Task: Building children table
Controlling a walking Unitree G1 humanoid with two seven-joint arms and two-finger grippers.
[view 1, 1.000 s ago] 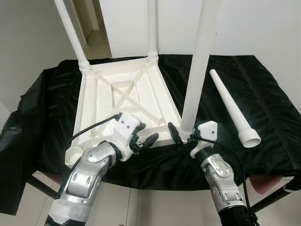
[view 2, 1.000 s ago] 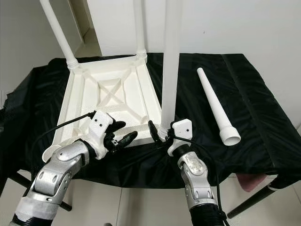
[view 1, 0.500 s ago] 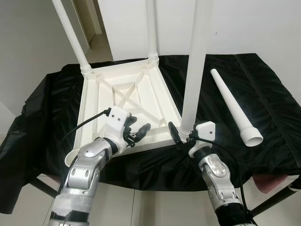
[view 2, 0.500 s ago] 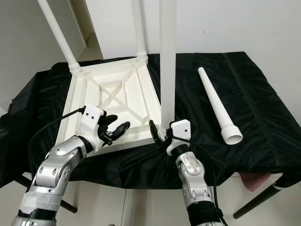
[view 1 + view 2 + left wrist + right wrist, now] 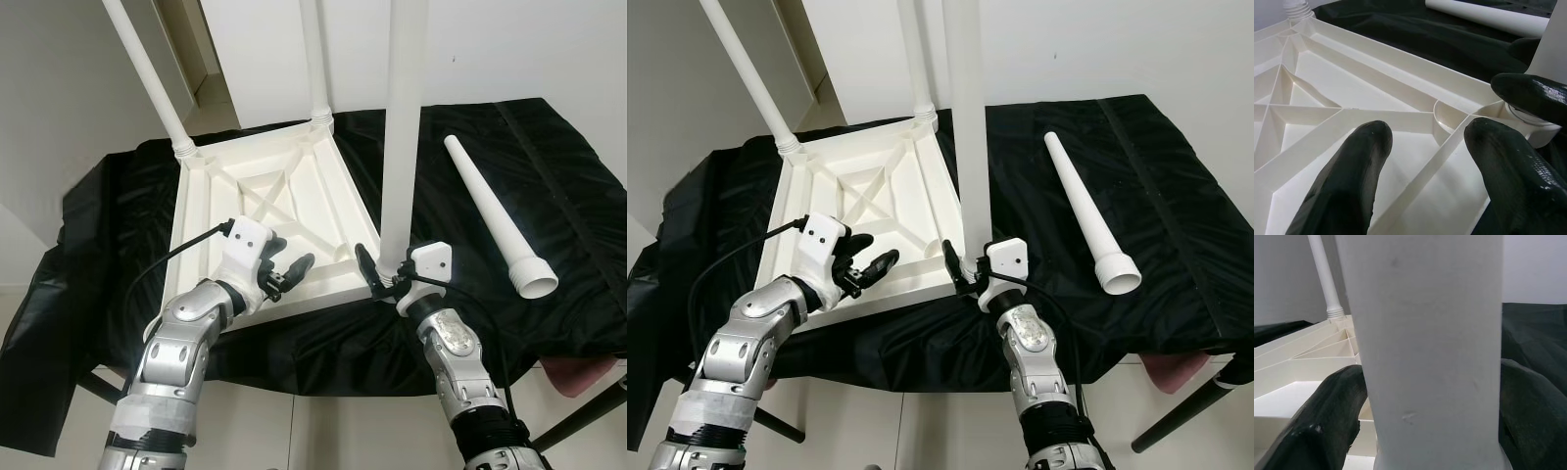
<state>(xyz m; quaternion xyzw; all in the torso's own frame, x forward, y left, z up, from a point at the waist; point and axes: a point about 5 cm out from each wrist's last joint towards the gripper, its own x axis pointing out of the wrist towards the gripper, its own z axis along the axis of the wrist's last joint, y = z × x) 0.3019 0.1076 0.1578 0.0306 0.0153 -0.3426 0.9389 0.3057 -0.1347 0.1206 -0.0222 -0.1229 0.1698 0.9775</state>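
Tabletop (image 5: 257, 220): white moulded plastic, matte, lying upside down at the centre-left of the frame on the table; its underside is showing a raised rim, diagonal cross ribs and round corner sockets.
Table (image 5: 549, 211): lying under a glossy, wrinkled black sheet (image 5: 108, 225) that is hanging over the near edge; the table's own surface is hidden by it.
Far legs: two smooth white tubes, left far leg (image 5: 147, 73) and right far leg (image 5: 315, 59), are standing in the rear corner sockets with ribbed collars at their bases; their tops are cut off by the upper edge of the frame.
Near leg (image 5: 402, 137): smooth white tube standing upright at the tabletop's near right corner; its top is cut off by the upper edge, and the seat of its base in the socket is hard to make out behind the jaws.
Loose leg (image 5: 495, 220): tapered white tube with a flared open end, lying flat on the sheet at the right of the frame, well apart from the tabletop.
Right gripper (image 5: 384, 277): its black jaws are clenching the base of the near leg, one on each side.
Left gripper (image 5: 285, 271): hovering over the tabletop's near edge, at lower centre-left; its rounded, glossy black jaws are released and spread apart, gripping nothing.
Pink object (image 5: 578, 372): partly hidden under the table at the lower right; unidentifiable.
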